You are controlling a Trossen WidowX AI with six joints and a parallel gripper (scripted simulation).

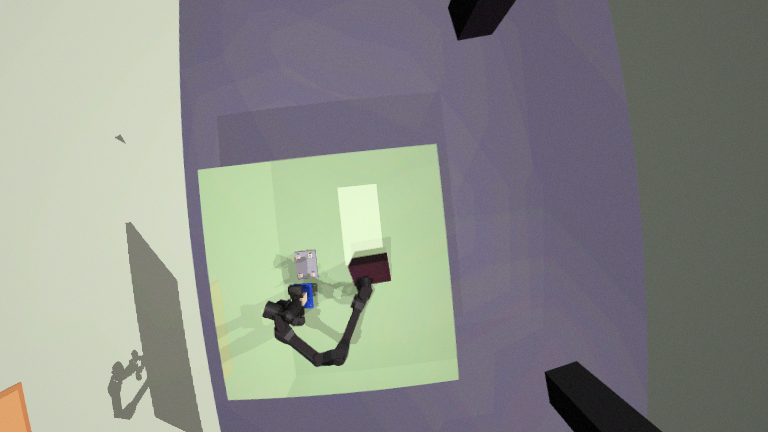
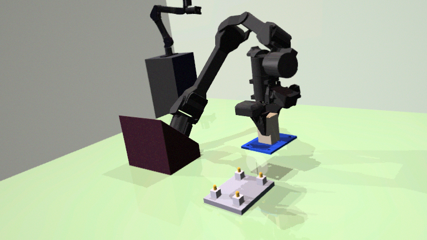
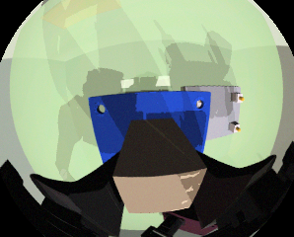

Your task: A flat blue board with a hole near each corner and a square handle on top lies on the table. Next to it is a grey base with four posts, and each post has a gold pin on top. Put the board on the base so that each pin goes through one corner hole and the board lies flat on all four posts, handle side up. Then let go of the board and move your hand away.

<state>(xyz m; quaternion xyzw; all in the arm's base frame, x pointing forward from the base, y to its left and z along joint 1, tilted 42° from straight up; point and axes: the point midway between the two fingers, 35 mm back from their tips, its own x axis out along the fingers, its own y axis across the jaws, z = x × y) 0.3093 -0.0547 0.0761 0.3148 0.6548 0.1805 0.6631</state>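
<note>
The gripper (image 1: 299,304) (image 2: 264,127) (image 3: 154,149) grips the tan square handle (image 1: 303,297) (image 2: 268,135) (image 3: 159,193) between its jaws, which leaves the corner holes of the blue board (image 1: 309,287) (image 2: 271,150) (image 3: 152,104) unobstructed for the pins. The board hangs roughly level above the table, handle up, beside the grey base (image 1: 306,266) (image 2: 242,190) (image 3: 218,111); this height probably serves to clear the gold pins (image 2: 238,169) (image 3: 241,99) during transfer. Alignment over all four posts (image 2: 238,198) (image 3: 236,127) should precede lowering.
</note>
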